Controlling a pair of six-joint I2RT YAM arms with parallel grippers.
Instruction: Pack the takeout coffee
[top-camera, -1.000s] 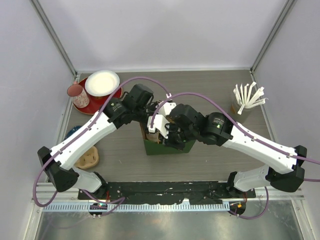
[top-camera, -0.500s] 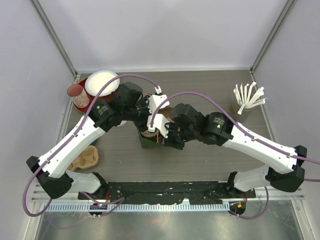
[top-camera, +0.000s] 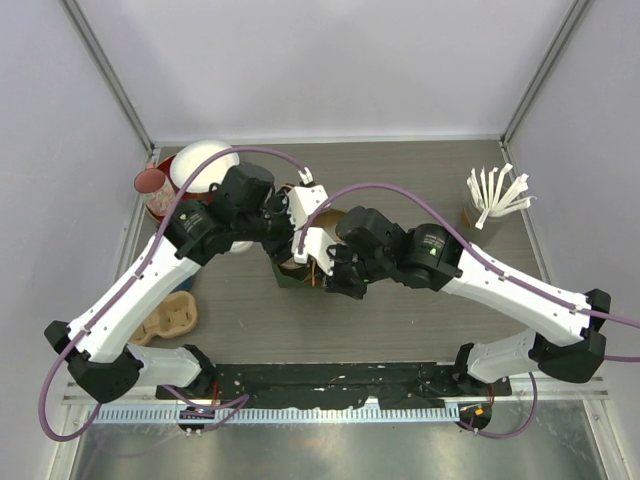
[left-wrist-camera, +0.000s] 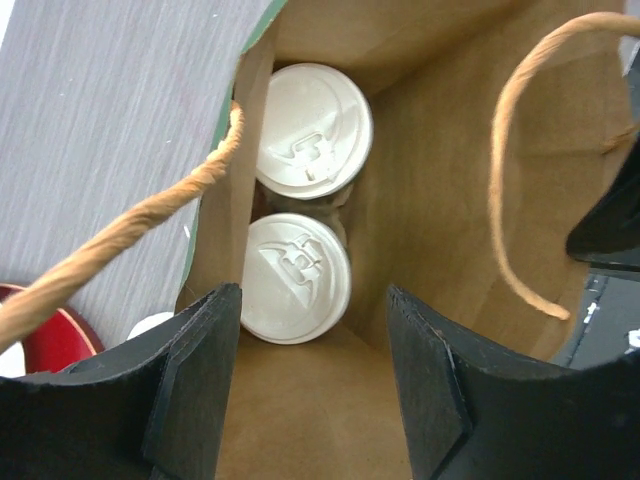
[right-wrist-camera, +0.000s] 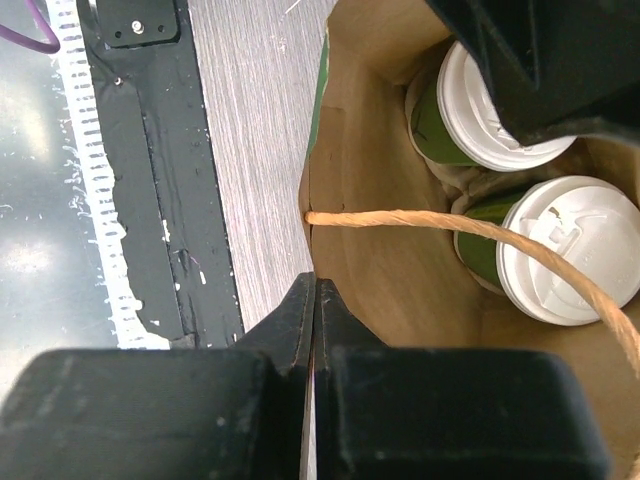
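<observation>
While bagged, cups (left-wrist-camera: 296, 277) under left pincer (left-wrist-camera: 312, 310)

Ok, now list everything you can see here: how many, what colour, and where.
takeout coffee cups: two, green with white lids, side by side inside the bag
paper bag: one, green outside, brown inside, twine handles, table centre
white plate: one, on the red plate, far left
red plate: one, far left, under the white plate
pink cup: one, beside the plates
cup carrier: one, brown cardboard, near left
jar of white sticks: one, far right
left fingers: black, open, above the bag's mouth
right fingers: black, shut on the bag's rim
</observation>
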